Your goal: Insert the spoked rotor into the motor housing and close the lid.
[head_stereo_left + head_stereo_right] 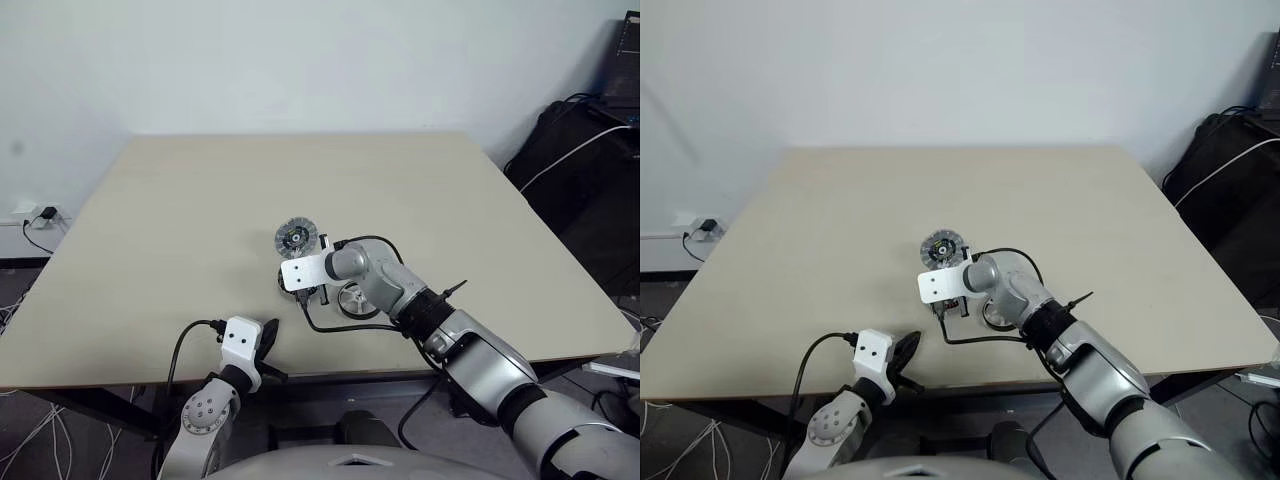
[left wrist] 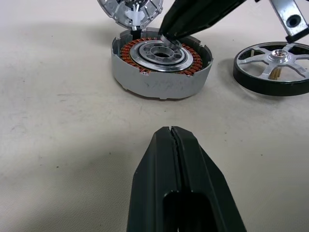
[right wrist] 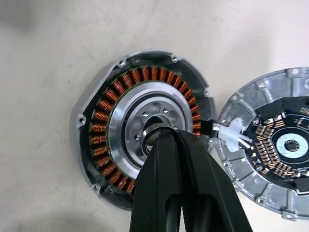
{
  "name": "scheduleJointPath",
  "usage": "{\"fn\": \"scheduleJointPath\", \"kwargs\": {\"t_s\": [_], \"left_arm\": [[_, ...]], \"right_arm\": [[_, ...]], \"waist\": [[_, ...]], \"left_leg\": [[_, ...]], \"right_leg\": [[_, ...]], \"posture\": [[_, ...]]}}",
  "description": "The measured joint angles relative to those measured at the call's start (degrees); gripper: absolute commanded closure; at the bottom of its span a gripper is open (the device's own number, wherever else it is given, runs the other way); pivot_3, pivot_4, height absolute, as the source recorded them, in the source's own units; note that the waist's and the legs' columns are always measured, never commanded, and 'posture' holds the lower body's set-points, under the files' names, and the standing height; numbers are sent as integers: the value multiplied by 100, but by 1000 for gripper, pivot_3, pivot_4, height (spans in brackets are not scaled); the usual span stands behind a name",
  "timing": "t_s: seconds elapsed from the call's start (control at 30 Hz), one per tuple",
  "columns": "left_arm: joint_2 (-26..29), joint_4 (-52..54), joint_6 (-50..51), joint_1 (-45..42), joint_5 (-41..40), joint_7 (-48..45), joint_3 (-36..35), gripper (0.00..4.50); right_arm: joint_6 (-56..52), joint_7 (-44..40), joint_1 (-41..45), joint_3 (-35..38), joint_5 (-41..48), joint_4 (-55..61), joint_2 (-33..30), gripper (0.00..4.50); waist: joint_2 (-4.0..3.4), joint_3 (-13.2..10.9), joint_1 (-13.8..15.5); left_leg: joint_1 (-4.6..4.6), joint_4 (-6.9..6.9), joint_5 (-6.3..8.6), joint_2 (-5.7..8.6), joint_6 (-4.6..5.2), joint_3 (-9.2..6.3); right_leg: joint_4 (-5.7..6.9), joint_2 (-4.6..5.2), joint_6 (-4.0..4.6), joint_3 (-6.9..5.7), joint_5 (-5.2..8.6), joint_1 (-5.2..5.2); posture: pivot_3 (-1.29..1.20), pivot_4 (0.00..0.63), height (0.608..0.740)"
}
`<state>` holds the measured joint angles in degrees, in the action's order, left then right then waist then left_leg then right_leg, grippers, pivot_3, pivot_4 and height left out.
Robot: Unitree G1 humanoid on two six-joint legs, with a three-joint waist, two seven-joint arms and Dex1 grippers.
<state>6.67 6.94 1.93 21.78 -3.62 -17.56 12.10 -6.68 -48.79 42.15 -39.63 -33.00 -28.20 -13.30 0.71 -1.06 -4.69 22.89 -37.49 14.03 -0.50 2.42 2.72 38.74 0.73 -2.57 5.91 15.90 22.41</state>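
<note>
Three motor parts lie close together on the table (image 1: 180, 220), and I take the motor housing (image 3: 145, 145) as the landmark. It sits flat with its open side up, so its axis points straight up and the copper windings are free to see; this seems the right pose for something to go in from above. The lid (image 3: 275, 164) lies just beside the housing, touching or almost touching its rim, with the ribbed face and the dark centre turned upward. A short connection seems to join the two, which may explain why it rests so near. The spoked rotor (image 2: 275, 65) lies flat on the other side of the housing, a little apart, its hub pointing up, not yet inserted.

The right gripper (image 3: 166, 137) hangs over the centre of the housing with its fingers pressed together; their tips are at a small dark ring at the central bore, but I cannot tell if they pinch it. The left gripper (image 2: 170, 131) rests low near the table edge, well apart from the housing, fingers together and holding nothing, probably waiting.
</note>
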Motion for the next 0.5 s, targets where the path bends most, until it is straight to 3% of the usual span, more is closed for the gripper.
{"fn": "scheduleJointPath", "kwargs": {"t_s": [0.5], "left_arm": [[-5,-4,-30,76,-16,8,8,4459]], "right_arm": [[192,296,196,-69,-147,-614,238,4476]], "waist": [[0,0,-1]], "left_leg": [[0,0,0,0,0,0]], "right_leg": [[0,1,2,0,1,0]], "posture": [[0,0,740]]}}
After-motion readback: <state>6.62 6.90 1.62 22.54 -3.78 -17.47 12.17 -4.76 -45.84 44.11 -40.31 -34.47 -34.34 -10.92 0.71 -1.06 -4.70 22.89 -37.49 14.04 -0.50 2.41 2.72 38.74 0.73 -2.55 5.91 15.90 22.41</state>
